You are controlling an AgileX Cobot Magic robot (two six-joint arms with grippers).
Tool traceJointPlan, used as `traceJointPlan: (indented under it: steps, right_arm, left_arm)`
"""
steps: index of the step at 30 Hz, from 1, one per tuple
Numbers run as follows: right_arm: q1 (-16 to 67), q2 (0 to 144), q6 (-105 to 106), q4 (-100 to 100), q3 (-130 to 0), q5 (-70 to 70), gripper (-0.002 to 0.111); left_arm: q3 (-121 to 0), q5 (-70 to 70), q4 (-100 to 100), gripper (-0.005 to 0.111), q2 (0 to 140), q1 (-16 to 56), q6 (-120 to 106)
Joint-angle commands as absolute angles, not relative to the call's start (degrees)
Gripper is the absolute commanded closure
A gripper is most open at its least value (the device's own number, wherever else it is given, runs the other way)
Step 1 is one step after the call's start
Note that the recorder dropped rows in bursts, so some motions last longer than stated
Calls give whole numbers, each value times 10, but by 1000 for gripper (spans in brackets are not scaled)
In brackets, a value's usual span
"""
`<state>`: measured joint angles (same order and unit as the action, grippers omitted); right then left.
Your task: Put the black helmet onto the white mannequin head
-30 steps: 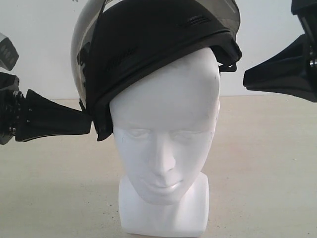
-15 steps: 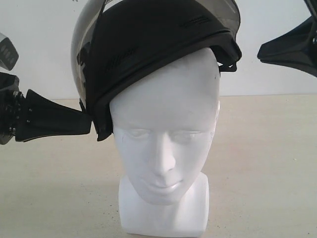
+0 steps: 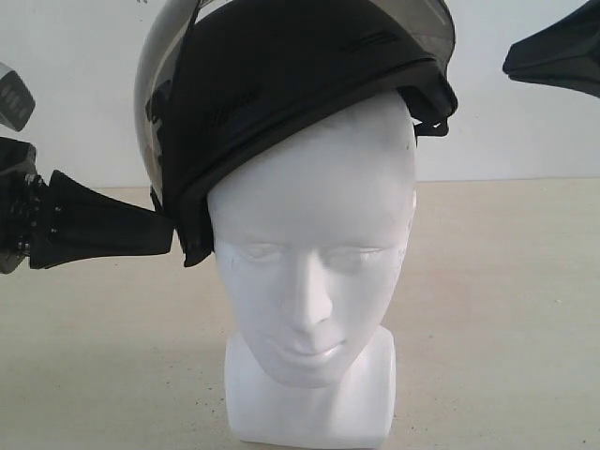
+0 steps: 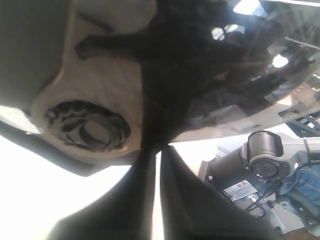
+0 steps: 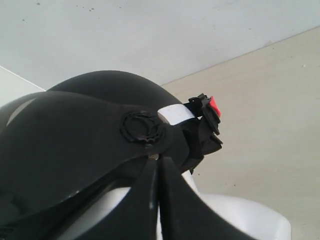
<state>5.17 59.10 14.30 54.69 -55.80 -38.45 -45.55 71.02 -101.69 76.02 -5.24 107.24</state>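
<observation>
Rounded black visored helmet sits askew on matte white mannequin head; closed, empty right gripper has lifted away, left gripper stays clamped on the rim, so placement looks nearly done.

Only the right gripper moves, climbing and backing off to the right in the exterior view. A second ago it sits level with the lower right rim of the black helmet, just beside it. Half a second ago it is higher and further out, and now it is up in the top right corner, well apart from the helmet. Less of it is in frame at each step, down from the full tapered finger body with part of the wrist above it to just the finger end, cut by the right edge.
</observation>
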Motion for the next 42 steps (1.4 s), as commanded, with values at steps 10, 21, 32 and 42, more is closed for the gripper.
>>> traceJointPlan:
  steps: [10,21,32,42]
  right_arm:
    - [49,615,101,510,-644,-386,108]
    - [-130,782,107,555,-843,-664,108]
    - [-108,879,226,687,-852,-700,108]
    - [-29,879,230,677,-840,-700,108]
  left_arm:
    - [-453,700,-999,102,757,-43,1068]
    - [-453,700,-999,102,757,-43,1070]
    - [-453,700,-999,102,757,-43,1072]
    - [-453,700,-999,102,757,-43,1072]
